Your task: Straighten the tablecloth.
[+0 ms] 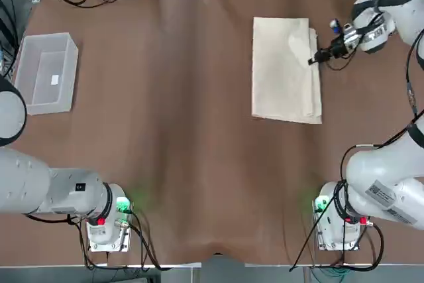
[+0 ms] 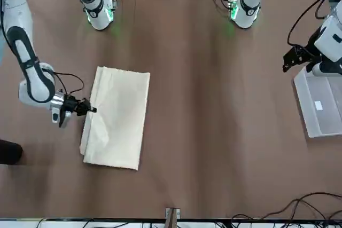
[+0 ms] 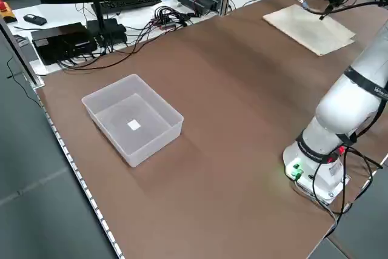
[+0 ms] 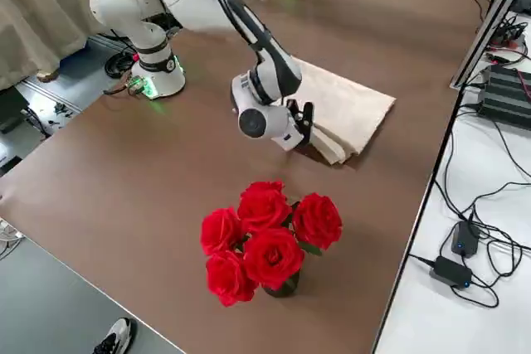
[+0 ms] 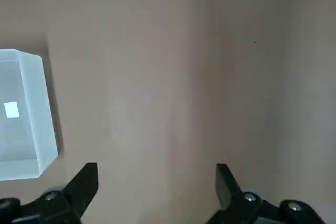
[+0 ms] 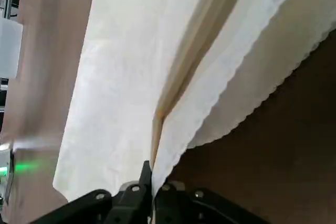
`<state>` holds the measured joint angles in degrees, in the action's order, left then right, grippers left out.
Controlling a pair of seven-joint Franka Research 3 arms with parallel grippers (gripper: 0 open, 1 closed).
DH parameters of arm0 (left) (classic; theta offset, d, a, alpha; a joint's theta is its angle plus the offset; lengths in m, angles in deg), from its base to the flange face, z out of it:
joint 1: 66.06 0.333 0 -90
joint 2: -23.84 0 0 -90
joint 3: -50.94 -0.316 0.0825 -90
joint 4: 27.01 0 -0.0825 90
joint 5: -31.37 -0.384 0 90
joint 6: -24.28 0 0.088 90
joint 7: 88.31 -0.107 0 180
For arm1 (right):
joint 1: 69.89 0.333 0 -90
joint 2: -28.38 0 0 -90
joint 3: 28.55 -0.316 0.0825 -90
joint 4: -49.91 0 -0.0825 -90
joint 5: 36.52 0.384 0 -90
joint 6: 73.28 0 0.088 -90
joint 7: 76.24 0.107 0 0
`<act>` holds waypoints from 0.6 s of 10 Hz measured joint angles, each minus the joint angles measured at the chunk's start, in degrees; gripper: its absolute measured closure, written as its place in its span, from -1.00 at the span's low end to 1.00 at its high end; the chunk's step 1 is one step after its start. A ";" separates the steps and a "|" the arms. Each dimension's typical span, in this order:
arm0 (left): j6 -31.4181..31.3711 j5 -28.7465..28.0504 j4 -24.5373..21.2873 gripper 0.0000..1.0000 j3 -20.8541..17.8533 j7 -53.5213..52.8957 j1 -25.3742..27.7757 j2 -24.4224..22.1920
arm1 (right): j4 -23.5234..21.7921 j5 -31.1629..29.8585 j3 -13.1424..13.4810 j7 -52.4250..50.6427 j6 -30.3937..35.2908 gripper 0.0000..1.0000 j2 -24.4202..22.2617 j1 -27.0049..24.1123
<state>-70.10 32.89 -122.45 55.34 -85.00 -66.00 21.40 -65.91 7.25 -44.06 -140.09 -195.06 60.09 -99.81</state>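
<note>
While the right gripper (image 1: 311, 61) pinches one layer at the tablecloth's (image 1: 283, 69) edge, the unfolding can begin.

Its fingers are pressed together on a thin scalloped layer at the long edge of the tablecloth nearest the right arm; the wrist view shows other layers lying free beside the held one. The folded tablecloth lies flat on the brown table cover (image 1: 179, 130), well apart from the clear plastic box (image 1: 45, 73). I judge that the layer should be lifted slowly and drawn outward, away from the fold, so only this layer follows. Above the box's side of the table, the left gripper (image 5: 157, 192) hangs idle, spread wide, holding nothing.
</note>
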 joint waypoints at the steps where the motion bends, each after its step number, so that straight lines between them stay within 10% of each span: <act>1: 0.00 0.00 -0.01 -0.97 0.00 0.00 0.00 0.02 | 1.46 -1.36 1.35 -0.09 1.79 0.92 0.00 -0.14; 6: 0.00 0.00 -0.01 -0.97 0.00 0.00 0.00 0.36 | 5.23 -7.41 2.87 -1.92 5.98 0.92 0.02 -5.17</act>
<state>-70.11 32.89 -122.46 55.34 -85.00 -66.00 21.76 -60.68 -0.16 -41.19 -142.01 -189.08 60.12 -104.98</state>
